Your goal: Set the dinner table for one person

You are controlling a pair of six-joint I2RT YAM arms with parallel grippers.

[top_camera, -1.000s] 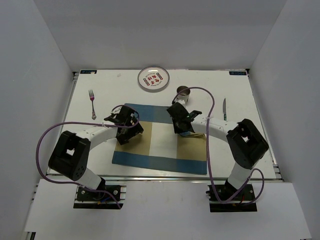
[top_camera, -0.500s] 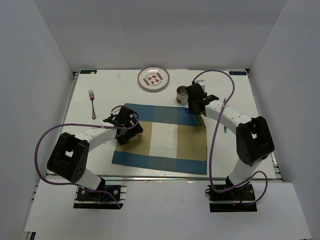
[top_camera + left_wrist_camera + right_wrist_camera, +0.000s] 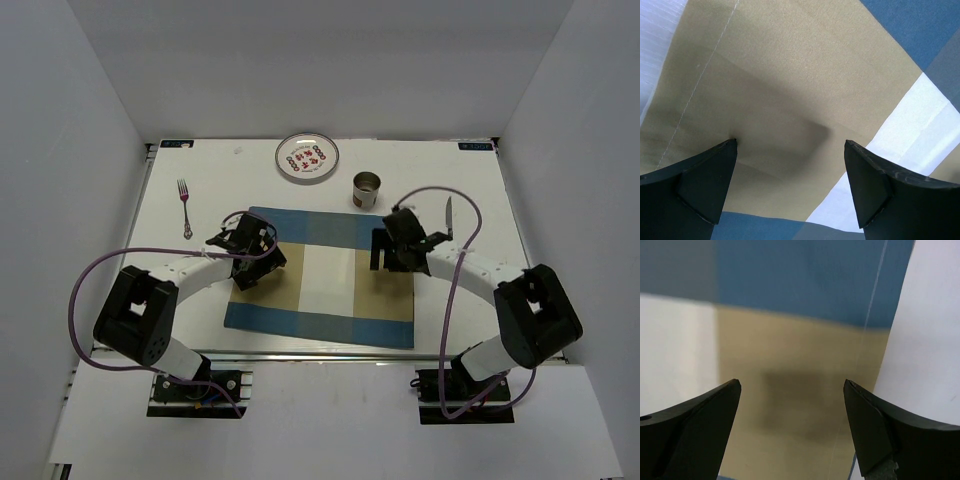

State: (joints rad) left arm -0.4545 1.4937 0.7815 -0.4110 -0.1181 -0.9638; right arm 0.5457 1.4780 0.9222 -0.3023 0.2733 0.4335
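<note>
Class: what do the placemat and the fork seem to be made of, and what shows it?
Placemat: probably woven cloth, matte; a stitched seam and soft creases show. Fork: seemingly metal, greyish with a pinkish handle; too small to be sure.

Blue, tan and white cloth placemat (image 3: 322,285) lying flat in the middle. Behind it sits a small plate (image 3: 307,158) with a red-and-dark pattern, plus a metal cup (image 3: 367,189) just off the mat's far edge. Fork (image 3: 184,207) well out left, knife (image 3: 449,215) out right, both with tips pointing away.
</note>
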